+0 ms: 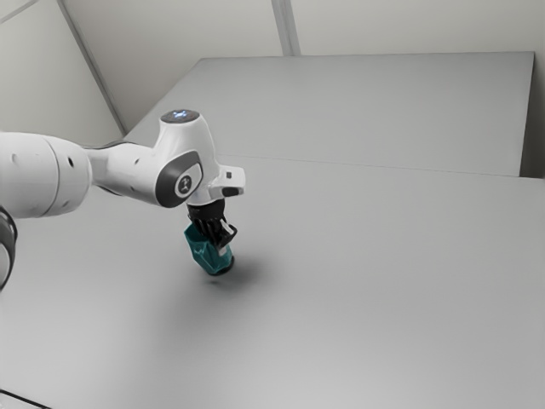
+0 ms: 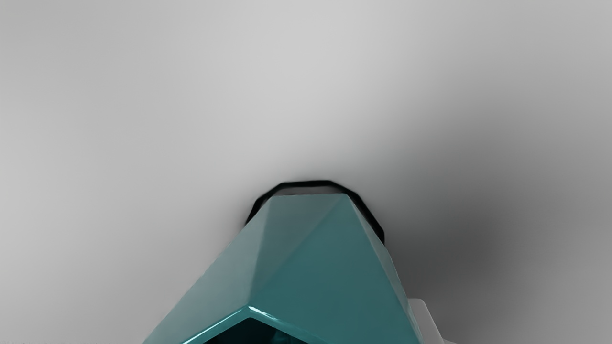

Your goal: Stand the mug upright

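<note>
The blue-green mug (image 1: 202, 252) is in the grip of the black hand (image 1: 218, 243), low over the big gray table (image 1: 383, 290). The hand is closed on the sides of the mug, and the mug leans over, so it is not standing up straight. Its black bottom (image 1: 225, 270) is down low and points to the exterior view's right. Its open top (image 1: 189, 229) is higher up and tips to the exterior view's left, close by the hand. I can't tell if the bottom touches the table or hangs just over it. The white arm (image 1: 132, 173) comes in from the exterior view's left, bends, and points the hand down at the mug. In the wrist view, the open top is near the hand, and the bottom is farther away. The sides of the mug are flat bits that meet at sharp edges, and the rim is shiny. One pale fingertip (image 2: 422, 317) peeks out right beside the mug, and the mug hides the other one. A dark, soft shadow (image 1: 249, 271) lies on the table near the mug. Pale walls (image 1: 409, 24) stand behind the table.
</note>
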Motion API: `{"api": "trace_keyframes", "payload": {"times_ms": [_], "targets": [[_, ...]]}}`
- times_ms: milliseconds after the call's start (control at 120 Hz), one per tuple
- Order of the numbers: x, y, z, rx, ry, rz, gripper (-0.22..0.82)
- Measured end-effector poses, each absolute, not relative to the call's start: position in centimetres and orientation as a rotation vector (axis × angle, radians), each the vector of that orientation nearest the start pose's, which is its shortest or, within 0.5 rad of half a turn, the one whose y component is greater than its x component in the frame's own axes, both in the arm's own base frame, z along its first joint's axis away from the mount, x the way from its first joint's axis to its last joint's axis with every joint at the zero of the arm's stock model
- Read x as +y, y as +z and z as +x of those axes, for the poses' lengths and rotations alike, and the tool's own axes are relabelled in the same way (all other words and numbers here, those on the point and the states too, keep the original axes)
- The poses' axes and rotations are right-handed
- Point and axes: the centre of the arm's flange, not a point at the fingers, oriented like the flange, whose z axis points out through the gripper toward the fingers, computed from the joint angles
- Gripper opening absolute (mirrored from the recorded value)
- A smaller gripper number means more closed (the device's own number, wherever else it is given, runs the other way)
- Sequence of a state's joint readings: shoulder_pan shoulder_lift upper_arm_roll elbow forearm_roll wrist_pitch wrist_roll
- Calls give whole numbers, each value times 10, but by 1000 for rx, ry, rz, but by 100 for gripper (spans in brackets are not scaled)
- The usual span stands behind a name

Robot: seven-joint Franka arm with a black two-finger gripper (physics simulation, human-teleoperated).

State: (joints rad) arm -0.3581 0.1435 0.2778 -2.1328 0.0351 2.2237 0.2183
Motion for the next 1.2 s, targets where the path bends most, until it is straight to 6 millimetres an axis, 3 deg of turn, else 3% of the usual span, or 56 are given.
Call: {"api": "trace_keyframes", "payload": {"times_ms": [392,933,1200], "targets": [[-50,336,553,450,81,-3050,-17],[-50,341,554,432,69,-3063,32],[-55,373,560,445,-3,-3063,42]]}}
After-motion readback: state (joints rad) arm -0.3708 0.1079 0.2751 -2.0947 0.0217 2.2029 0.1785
